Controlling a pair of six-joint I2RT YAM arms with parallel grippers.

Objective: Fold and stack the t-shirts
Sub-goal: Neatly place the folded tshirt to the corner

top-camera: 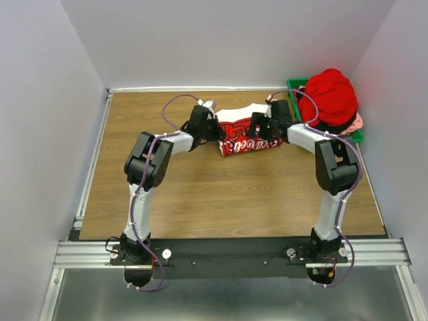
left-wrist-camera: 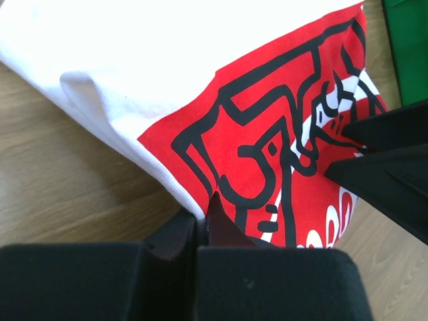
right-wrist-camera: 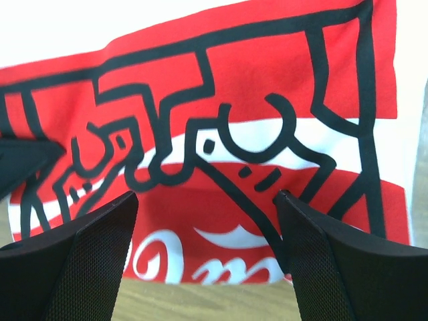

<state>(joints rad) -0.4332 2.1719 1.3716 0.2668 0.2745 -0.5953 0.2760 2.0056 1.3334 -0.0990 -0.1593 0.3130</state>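
Note:
The white t-shirt (top-camera: 235,116) with the large red-and-white print (top-camera: 245,142) lies partly folded on the wooden table, at the back middle. My left gripper (top-camera: 215,128) is at its left edge and shut on the hem beside the print (left-wrist-camera: 202,215). My right gripper (top-camera: 265,127) is open over the right part of the print, its fingers spread wide (right-wrist-camera: 207,200) with the cloth between and below them. The shirt fills both wrist views (left-wrist-camera: 167,60) (right-wrist-camera: 221,134). A heaped red t-shirt (top-camera: 331,93) sits at the back right, with pink cloth (top-camera: 358,122) and dark cloth (top-camera: 331,126) under it.
The green bin (top-camera: 292,83) stands at the back right under the heap, close to my right arm; its corner shows in the left wrist view (left-wrist-camera: 408,47). Grey walls enclose the table on three sides. Bare wood (top-camera: 227,194) lies between the shirt and the arm bases.

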